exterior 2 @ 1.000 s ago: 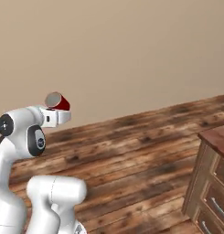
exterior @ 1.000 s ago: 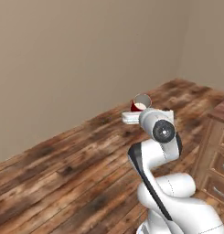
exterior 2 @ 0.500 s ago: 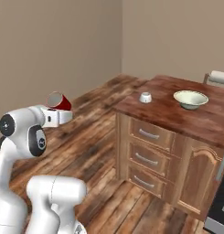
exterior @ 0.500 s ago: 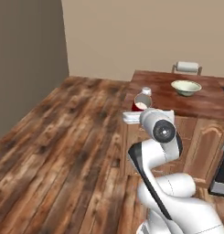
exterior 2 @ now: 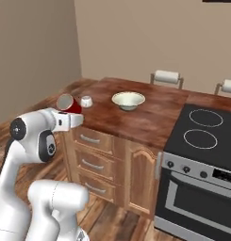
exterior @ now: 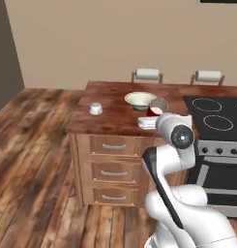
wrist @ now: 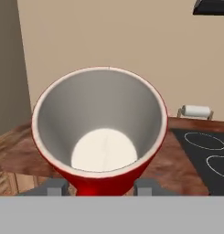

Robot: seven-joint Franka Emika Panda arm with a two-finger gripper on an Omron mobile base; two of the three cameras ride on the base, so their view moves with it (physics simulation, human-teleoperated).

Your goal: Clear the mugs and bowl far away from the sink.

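My gripper point(wrist: 102, 187) is shut on the red mug point(wrist: 102, 132), gripping it low at its base, and the mug's pale inside faces the hand camera. In the base views the red mug point(exterior: 157, 107) point(exterior 2: 70, 103) is carried above the near edge of a wooden island counter point(exterior: 115, 122). The white mug point(exterior: 95, 108) point(exterior 2: 86, 101) stands on that counter near its left end. The pale bowl point(exterior: 140, 100) point(exterior 2: 128, 100) rests further along the same top, toward the stove. The sink is out of view.
A black stovetop with ring marks point(exterior: 214, 114) point(exterior 2: 204, 134) adjoins the counter on the right, with an oven front below it. The counter has drawers point(exterior: 113, 147) on its near face. Two pale stool backs point(exterior: 147, 74) point(exterior: 208, 76) rise behind it. Wooden floor lies to the left.
The whole scene has swung as the base turned. The bare floor and wall gave way to the island counter and stove, now closer and more central. The red mug stays in the gripper.
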